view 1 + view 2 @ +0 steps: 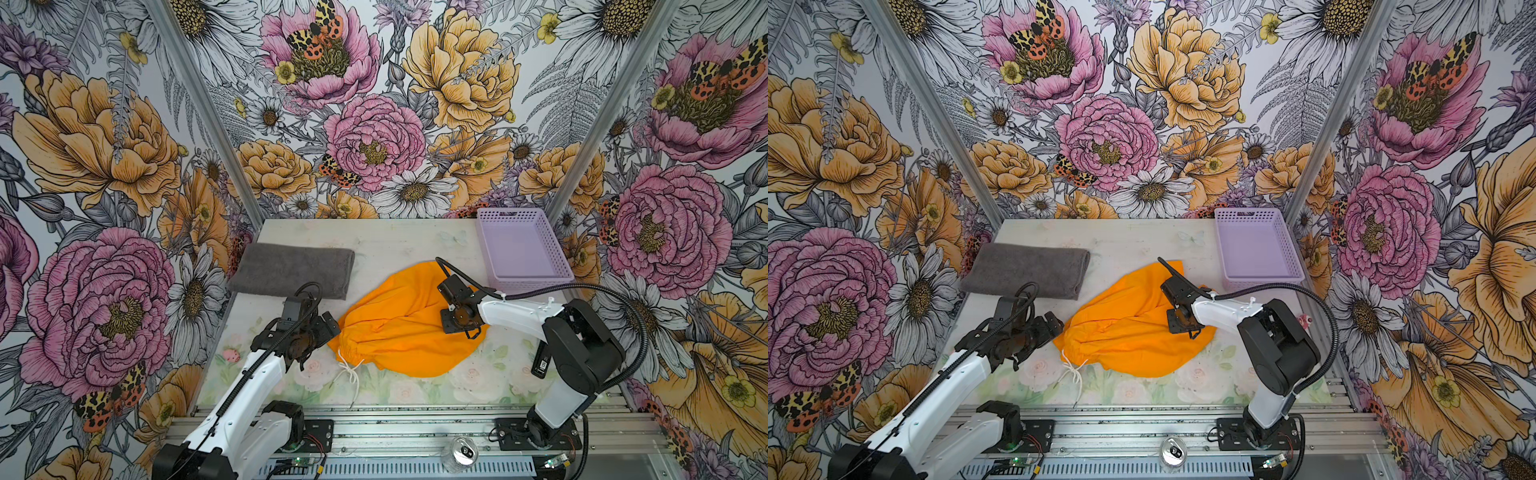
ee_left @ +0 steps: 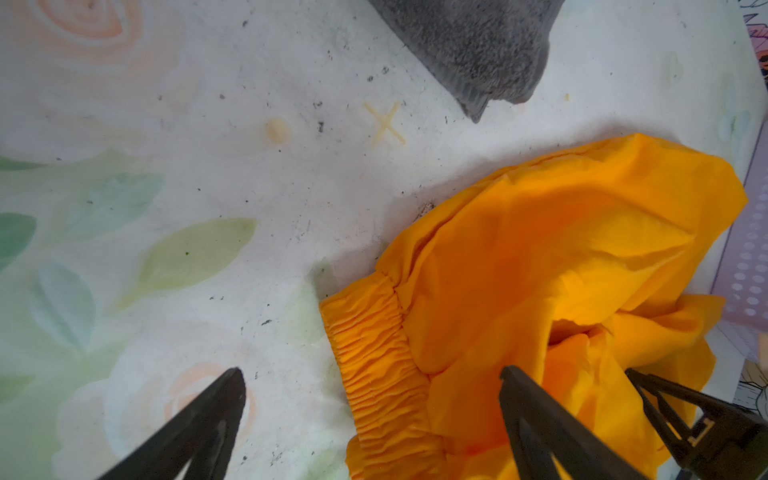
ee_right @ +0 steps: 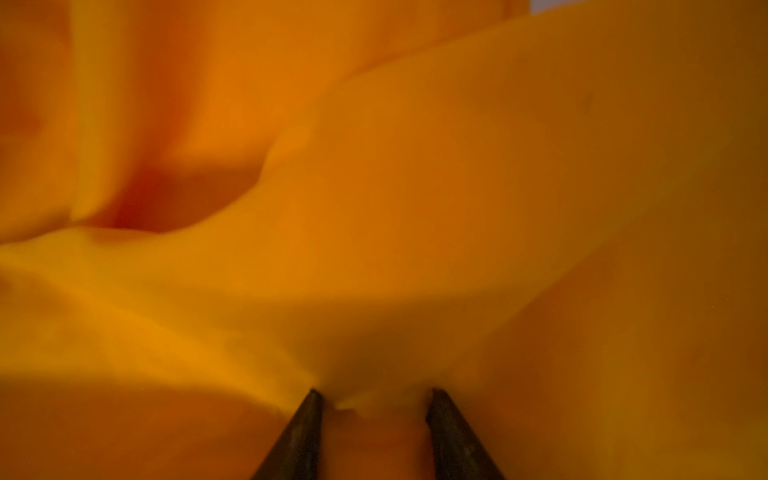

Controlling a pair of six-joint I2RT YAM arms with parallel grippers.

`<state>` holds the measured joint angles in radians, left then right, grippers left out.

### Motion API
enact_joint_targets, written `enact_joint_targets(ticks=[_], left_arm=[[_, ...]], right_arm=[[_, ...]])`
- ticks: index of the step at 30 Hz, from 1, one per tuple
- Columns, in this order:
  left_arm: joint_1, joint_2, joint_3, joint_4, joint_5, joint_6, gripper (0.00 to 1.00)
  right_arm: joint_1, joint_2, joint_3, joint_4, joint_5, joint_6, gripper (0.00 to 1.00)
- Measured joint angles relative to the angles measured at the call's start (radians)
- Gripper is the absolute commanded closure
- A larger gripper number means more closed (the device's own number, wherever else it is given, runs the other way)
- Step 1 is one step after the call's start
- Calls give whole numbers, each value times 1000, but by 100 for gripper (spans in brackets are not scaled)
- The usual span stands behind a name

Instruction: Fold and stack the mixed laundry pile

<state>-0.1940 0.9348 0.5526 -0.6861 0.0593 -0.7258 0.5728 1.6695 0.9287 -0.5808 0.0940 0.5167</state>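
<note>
The bright orange shorts [image 1: 399,332] [image 1: 1129,336] lie crumpled at the table's middle, their white drawstring [image 1: 351,374] trailing toward the front. My left gripper [image 2: 372,372] [image 1: 320,343] is open wide at the shorts' left end, its fingers straddling the gathered elastic waistband [image 2: 374,332] without touching it. My right gripper [image 3: 372,392] [image 1: 455,322] points down into the right side of the shorts. Its jaws stand partly apart with a pucker of orange cloth between the tips. The dark grey towel [image 1: 291,270] [image 1: 1025,268] lies folded at the back left.
An empty lavender perforated basket [image 1: 523,249] [image 1: 1258,245] stands at the back right, close behind the right arm. A metal can [image 1: 459,453] sits on the front rail. Floral walls close in the table on three sides.
</note>
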Motion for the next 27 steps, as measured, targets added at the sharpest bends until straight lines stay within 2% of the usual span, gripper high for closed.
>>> enact_joint_targets(ticks=[4, 12, 13, 18, 20, 23, 27], left_arm=[[-21, 48, -40, 48, 3, -26, 20], [-78, 206, -50, 170, 9, -26, 40], [-81, 222, -48, 180, 8, -26, 45], [-84, 294, -25, 213, -5, -3, 88], [-83, 290, -6, 209, -16, 15, 99], [-80, 282, 58, 182, -35, 50, 100], [-77, 271, 183, 144, -53, 107, 100]], right_arm=[[-1, -45, -43, -29, 7, 31, 57], [-1, -45, -26, -85, 4, 43, 56], [-1, -46, -20, -98, 3, 43, 55], [-33, -65, 83, -174, -4, 17, 45], [-58, -60, 164, -182, -1, -6, 41], [-106, 2, 322, -176, 12, -48, 36], [-180, 165, 493, -117, 26, -97, 34]])
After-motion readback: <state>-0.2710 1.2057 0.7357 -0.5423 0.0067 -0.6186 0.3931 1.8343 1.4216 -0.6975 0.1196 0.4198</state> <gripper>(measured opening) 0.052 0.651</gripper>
